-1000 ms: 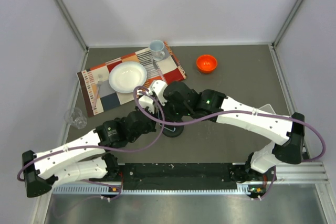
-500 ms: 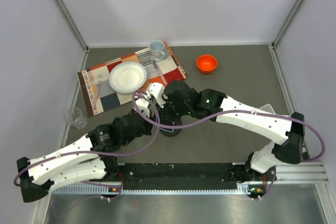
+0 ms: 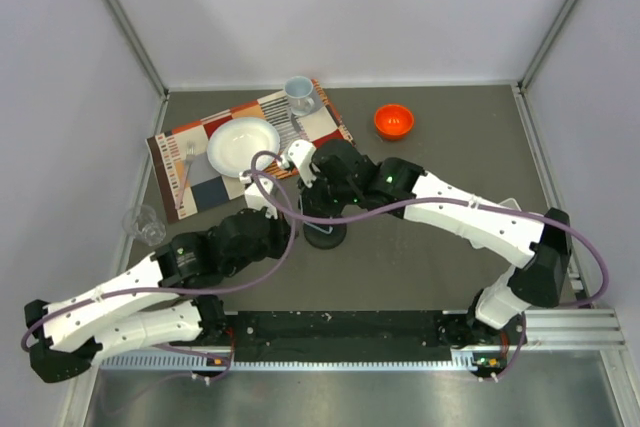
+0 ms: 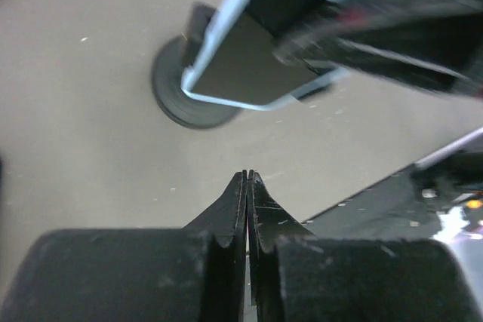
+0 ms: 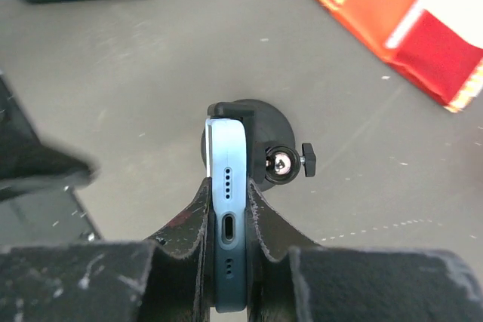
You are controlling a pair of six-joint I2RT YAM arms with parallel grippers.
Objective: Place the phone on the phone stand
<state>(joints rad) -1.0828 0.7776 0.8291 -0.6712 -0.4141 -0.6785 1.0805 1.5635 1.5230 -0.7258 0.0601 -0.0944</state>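
The right gripper [image 5: 228, 186] is clamping a light blue phone [image 5: 225, 148] by its two flat faces, with the charging port end facing the wrist camera. It is holding the phone on edge directly over the round black phone stand [image 5: 266, 132] on the gray tabletop [image 3: 450, 147]. Whether phone and stand are touching cannot be told. The left gripper [image 4: 246, 177] is hovering near the stand, its fingers pressed together and holding nothing. A white plate [image 3: 243, 145] is sitting on a patterned placemat [image 3: 215, 187] behind.
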